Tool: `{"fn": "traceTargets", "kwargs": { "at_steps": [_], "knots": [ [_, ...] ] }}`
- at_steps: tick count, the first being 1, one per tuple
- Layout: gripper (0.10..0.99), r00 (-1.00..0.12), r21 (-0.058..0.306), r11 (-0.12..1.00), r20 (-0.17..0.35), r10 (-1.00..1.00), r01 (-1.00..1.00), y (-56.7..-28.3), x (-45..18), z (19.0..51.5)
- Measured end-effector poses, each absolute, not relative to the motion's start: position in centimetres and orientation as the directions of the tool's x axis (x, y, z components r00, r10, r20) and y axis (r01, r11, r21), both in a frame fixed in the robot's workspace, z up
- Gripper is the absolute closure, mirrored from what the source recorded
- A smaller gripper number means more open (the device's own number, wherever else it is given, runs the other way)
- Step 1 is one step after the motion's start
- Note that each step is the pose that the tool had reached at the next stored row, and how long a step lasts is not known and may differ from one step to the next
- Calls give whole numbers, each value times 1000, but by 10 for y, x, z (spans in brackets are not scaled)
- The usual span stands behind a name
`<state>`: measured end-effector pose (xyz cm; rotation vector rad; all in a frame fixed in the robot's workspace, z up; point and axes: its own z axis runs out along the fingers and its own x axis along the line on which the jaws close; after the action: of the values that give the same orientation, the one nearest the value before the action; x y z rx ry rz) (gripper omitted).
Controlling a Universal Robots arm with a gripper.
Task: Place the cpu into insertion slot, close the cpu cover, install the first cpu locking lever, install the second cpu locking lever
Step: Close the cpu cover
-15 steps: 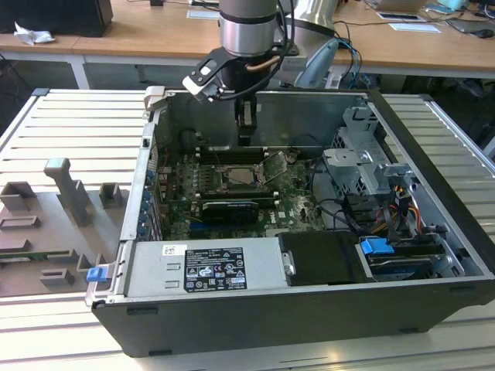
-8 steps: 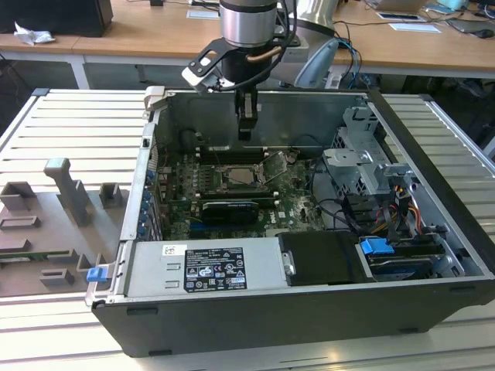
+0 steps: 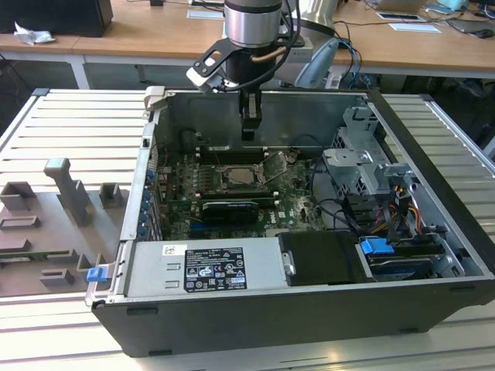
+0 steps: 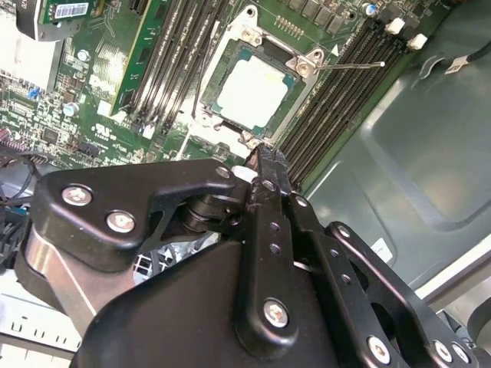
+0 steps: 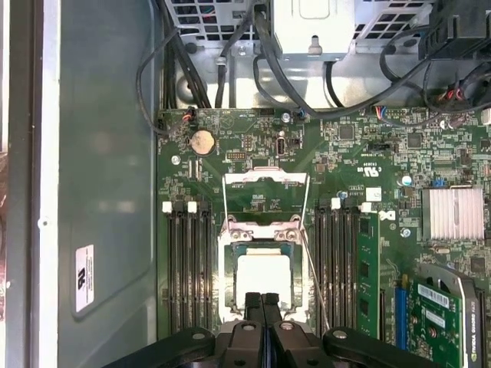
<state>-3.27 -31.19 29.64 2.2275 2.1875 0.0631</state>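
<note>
The cpu (image 5: 263,277) (image 4: 253,92) is seen lying flat inside the insertion slot (image 5: 226,280) (image 4: 307,66) (image 3: 238,176), its pale face framed by the slot's silver rim. The cpu cover (image 5: 265,177) (image 3: 272,165) is swung open; in the exterior view it is tilted up at about 2 o'clock from the slot, and green board is seen through its square cut-out in the first wrist view. A thin metal locking lever (image 5: 316,284) (image 4: 353,66) is left unlatched and slants away from the rim, over the nearest memory slots (image 5: 341,268) (image 4: 337,100), which run in black rows on both sides of the slot.

The tool (image 5: 262,299) (image 4: 265,157) (image 3: 248,133) is clenched on nothing, its two fingers pressed together. In the exterior view it is hung at 12 o'clock from the slot, clear of the board; in both wrist views its tips are seen just beside the slot's edge.

In the exterior view a labelled power supply (image 3: 205,267) is seen at 6 o'clock from the slot, inside the open computer case (image 3: 309,325). The case is laid on a slatted bench (image 3: 46,124), and grey fixtures (image 3: 66,193) are set at 9 o'clock, outside the case wall.
</note>
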Motion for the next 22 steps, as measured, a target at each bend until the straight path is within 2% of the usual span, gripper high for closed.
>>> {"fn": "traceTargets", "kwargs": {
  "at_steps": [22],
  "knots": [
    [980, 5, 42, -6, 14, 1000, 999, -318, -14, 277]
  ]
}}
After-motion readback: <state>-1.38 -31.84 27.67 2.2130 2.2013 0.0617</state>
